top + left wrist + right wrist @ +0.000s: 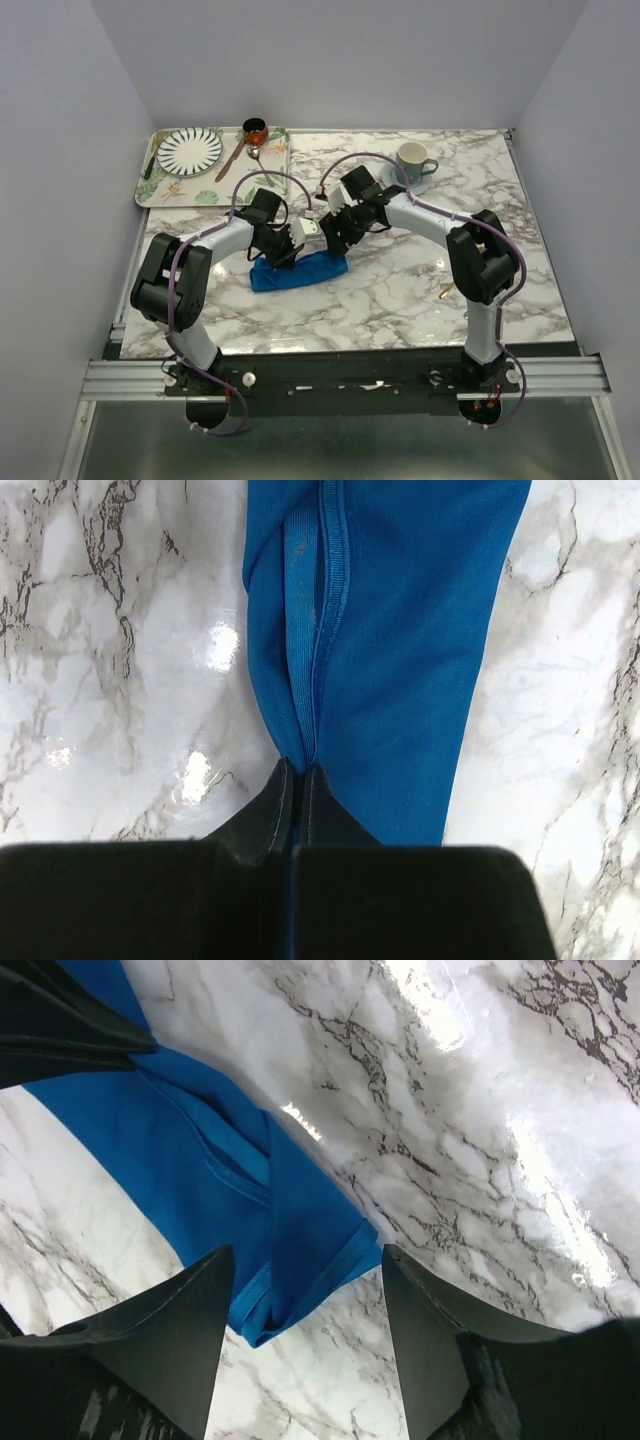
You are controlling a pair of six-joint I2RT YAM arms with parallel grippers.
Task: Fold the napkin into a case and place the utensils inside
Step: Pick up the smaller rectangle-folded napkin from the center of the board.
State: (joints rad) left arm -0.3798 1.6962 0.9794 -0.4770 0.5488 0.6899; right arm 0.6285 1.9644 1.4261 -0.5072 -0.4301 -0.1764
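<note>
Left wrist view: left gripper (297,772) pinched tight on the napkin (400,630) hem, apparently anchoring the fold; right wrist view: right gripper (306,1252) stands part open and empty, cloth end between its jaws.

I see the napkin (298,272) lying as a long strip near the middle of the surface (380,300). The left gripper (298,772) is on the cloth edge at its left part, and the right gripper (305,1255) is over its right end. In the far left corner sits a tray (143,190), and on it are a plate (190,150), a spoon (236,158) and a small pot (256,129). A cup (412,158) on a saucer (425,183) stands far right. One utensil (447,292) lies beside the right arm.
</note>
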